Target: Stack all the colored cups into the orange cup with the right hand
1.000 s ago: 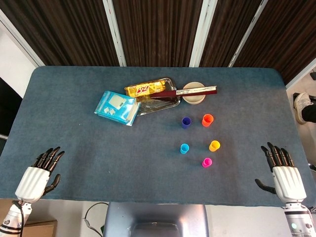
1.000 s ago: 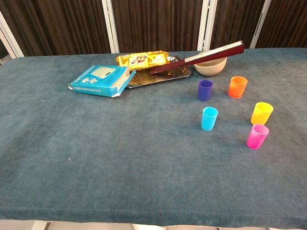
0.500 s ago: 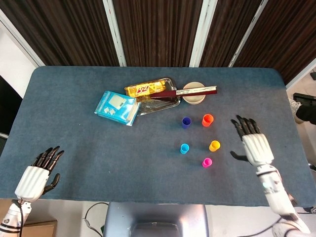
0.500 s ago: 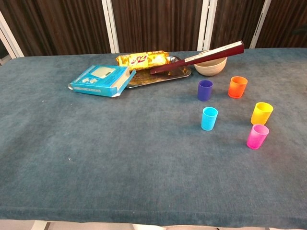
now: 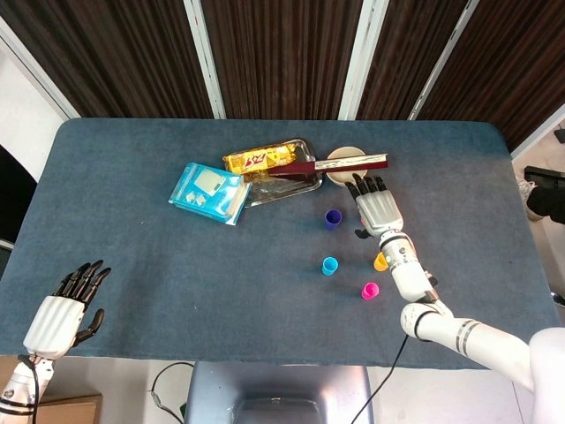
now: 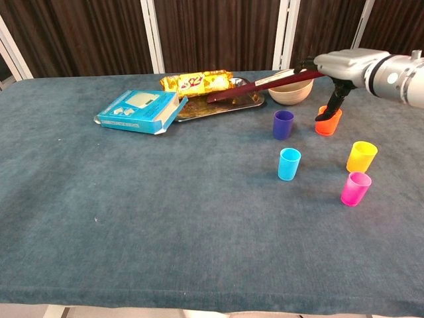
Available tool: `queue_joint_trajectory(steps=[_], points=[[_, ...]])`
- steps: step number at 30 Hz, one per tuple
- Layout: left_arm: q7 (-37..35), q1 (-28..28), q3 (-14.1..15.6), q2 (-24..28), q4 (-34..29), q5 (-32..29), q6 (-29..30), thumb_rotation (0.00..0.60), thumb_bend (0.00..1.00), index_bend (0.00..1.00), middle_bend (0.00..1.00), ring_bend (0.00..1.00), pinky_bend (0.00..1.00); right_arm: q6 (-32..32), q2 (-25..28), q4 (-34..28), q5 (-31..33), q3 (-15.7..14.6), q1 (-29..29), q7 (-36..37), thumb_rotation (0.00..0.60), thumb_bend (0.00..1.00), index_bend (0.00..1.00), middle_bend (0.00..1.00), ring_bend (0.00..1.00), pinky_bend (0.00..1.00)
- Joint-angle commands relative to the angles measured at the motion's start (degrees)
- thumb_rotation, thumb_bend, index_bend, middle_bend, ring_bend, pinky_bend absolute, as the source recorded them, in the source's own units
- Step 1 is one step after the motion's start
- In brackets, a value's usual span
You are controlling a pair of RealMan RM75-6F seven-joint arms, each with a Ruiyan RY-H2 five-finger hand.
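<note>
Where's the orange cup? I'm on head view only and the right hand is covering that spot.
Observer: Chest view shows the orange cup upright on the table, under the right hand and beside the purple cup.
Operator: Is the hand gripping it?
Observer: No. The palm lies flat above the cup and holds nothing. The thumb hangs down to the rim; I can't tell if it touches.
Operator: The forearm half hides the yellow cup here.
Observer: In chest view the yellow cup stands upright in the open, apart from the pink cup.
</note>
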Motion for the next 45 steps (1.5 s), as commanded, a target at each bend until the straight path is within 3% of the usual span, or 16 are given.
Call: queue_joint_trajectory(steps=[1,9,20,36,40,45], points=[[0.12,-0.02,-0.05,-0.06,0.02,-0.11,-0.08,0.600,0.48,0.00,0.01,0.04,0.18,-2.77,-3.65,5.29,1.38,-1.74,2.64,-0.05,0.600,0.33,0.28,0.00,0.00,0.00],[0.02,-0.28,-0.27,-0.08,0.15,-0.69,-0.78,0.600,0.48,0.00,0.01,0.04,0.18,-3.33,-6.35,9.79,-0.06,-3.18,4.39,2.91,0.600,0.40,0.42,0.00,0.00,0.00],[-0.24,-0.40,-0.22,0.01,0.16,-0.74,-1.05,0.600,0.48,0.00,0.01,0.04,0.17,-2.72,-9.92,14.12,-0.43,-2.44,6.07,6.87,0.600,0.41,0.44,0.00,0.00,0.00],[-0.69,-0.43,-0.17,0.21,0.23,-0.56,-0.88,0.600,0.48,0.00,0.01,0.04,0.17,-1.99,-12.28,16.60,0.01,-2.73,7.37,7.28,0.600,0.48,0.59,0.05,0.00,0.00],[-0.77,-0.45,-0.15,0.22,0.28,-0.51,-0.88,0.600,0.48,0.00,0.01,0.04,0.17,-0.90,-11.10,14.76,-0.42,-2.46,6.94,7.85,0.600,0.48,0.60,0.05,0.00,0.00],[-0.75,-0.57,-0.05,0.20,0.29,-0.41,-1.10,0.600,0.48,0.00,0.01,0.04,0.17,4.07,-4.31,5.34,-1.88,-1.32,4.25,9.21,0.600,0.48,0.59,0.05,0.00,0.00]])
